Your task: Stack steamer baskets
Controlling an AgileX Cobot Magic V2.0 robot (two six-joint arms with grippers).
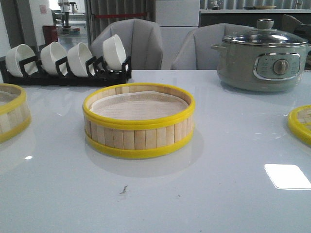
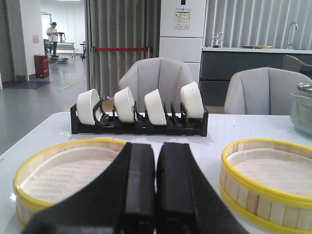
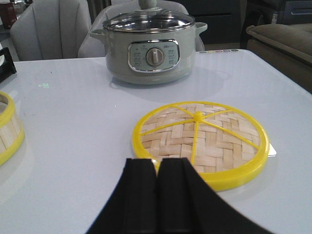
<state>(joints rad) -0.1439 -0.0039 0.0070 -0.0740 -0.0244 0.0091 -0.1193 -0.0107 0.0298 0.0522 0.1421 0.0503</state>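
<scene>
One steamer basket [image 1: 139, 121] with pale slats, yellow rims and a white liner stands at the table's middle; it also shows in the left wrist view [image 2: 273, 183] and the right wrist view [image 3: 7, 129]. A second steamer basket [image 1: 10, 111] sits at the left edge and shows in the left wrist view [image 2: 58, 170]. My left gripper [image 2: 156, 148] is shut and empty, above the table between the two baskets. My right gripper [image 3: 157, 163] is shut and empty, just short of the lid's near rim. Neither gripper shows in the front view.
The flat woven lid [image 3: 200, 141] with yellow rim lies at the right [image 1: 301, 124]. A grey-green electric pot [image 1: 262, 58] stands at the back right. A black rack with white bowls [image 1: 65, 63] stands at the back left. Grey chairs [image 1: 141, 43] are behind the table.
</scene>
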